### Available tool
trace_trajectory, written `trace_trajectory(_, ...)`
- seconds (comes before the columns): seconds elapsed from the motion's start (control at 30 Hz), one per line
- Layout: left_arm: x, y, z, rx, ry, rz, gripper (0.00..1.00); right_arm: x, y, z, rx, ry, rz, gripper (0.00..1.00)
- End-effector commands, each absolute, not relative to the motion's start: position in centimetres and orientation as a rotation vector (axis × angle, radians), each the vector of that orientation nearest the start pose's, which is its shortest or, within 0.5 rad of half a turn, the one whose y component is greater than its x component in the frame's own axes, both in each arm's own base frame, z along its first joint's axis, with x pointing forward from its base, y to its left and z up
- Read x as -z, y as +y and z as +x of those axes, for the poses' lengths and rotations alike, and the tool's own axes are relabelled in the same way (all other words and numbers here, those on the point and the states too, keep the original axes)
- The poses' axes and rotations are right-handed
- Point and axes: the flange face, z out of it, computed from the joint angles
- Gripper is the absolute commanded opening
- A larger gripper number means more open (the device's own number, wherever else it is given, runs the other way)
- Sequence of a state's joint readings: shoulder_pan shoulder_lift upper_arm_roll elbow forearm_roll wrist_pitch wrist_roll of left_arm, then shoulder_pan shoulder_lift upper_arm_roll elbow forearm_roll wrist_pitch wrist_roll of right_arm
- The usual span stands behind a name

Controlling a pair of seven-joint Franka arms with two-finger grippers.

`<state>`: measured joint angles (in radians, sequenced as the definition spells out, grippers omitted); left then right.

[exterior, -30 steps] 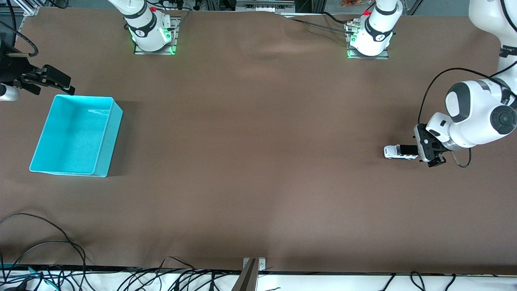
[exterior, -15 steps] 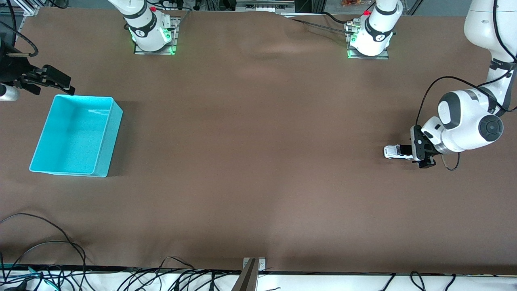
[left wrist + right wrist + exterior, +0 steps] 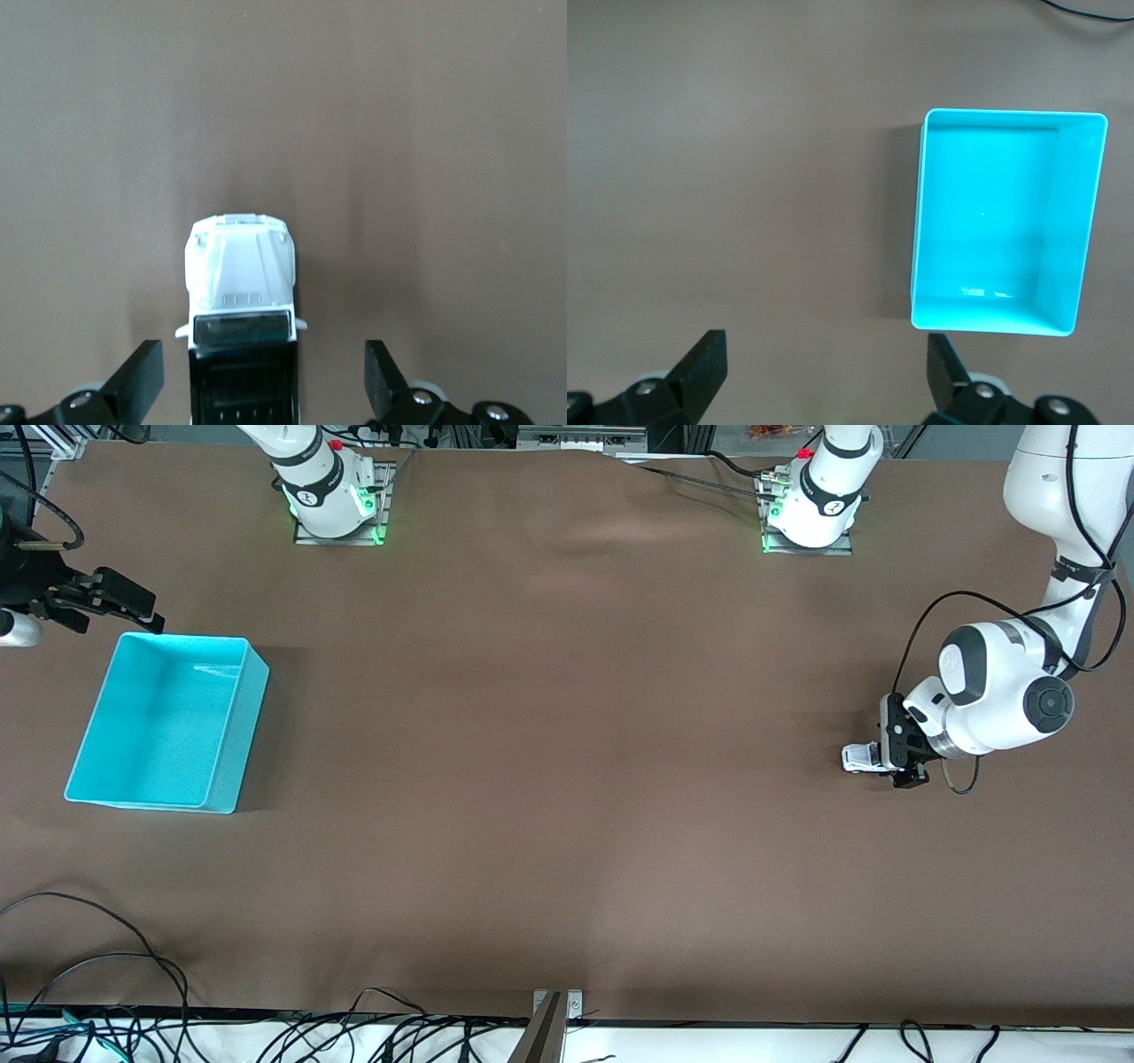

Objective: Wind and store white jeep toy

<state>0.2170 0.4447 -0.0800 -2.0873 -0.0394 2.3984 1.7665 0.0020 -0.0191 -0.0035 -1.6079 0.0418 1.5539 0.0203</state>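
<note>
Both left gripper fingers clear of white jeep toy.

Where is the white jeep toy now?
The white jeep toy stands on the table toward the left arm's end, between the open fingers of the left end effector.

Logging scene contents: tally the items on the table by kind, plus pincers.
White jeep toy: 1
Turquoise bin: 1
Pincers: 2, left pincer open around the jeep toy, right pincer open, waiting beside the bin
Total: 4
</note>
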Motion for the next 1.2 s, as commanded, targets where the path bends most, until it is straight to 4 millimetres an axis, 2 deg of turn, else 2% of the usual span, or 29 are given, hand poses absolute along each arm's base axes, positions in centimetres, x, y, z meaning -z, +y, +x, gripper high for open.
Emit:
trace_trajectory(0.0,-19.4,7.9,56.4,0.013,2.346,-2.287,1.0,-62.2,0.2,54.8,-0.045,0.013,-3.083,1.0)
trace_trajectory(0.3,-18.5,8.1,56.3,0.026,2.332,-2.279,1.0,-62.2,0.2,54.8,-0.045,0.013,-3.083,1.0)
trace_trajectory(0.37,-18.5,8.1,56.2,0.025,2.335,-2.279,0.96,-62.3,0.2,54.8,-0.042,0.013,-3.083,1.0)
trace_trajectory(0.4,-18.5,8.2,56.3,0.026,2.335,-2.276,0.89,-62.2,0.2,54.9,-0.045,0.013,-3.083,1.0)
trace_trajectory(0.57,-18.1,8.2,55.8,0.016,2.338,-2.288,0.35,-62.1,0.2,54.9,-0.047,0.013,-3.083,1.0)
trace_trajectory(0.67,-18.2,8.2,55.8,0.018,2.337,-2.287,0.21,-62.1,0.1,54.9,-0.047,0.016,-3.083,1.0)
trace_trajectory(0.8,-18.2,8.3,55.8,0.016,2.339,-2.286,0.15,-62.1,0.1,54.9,-0.047,0.016,-3.083,1.0)
trace_trajectory(1.17,-18.1,8.7,55.7,0.015,2.331,-2.296,0.15,-62.1,0.1,54.9,-0.047,0.016,-3.083,1.0)
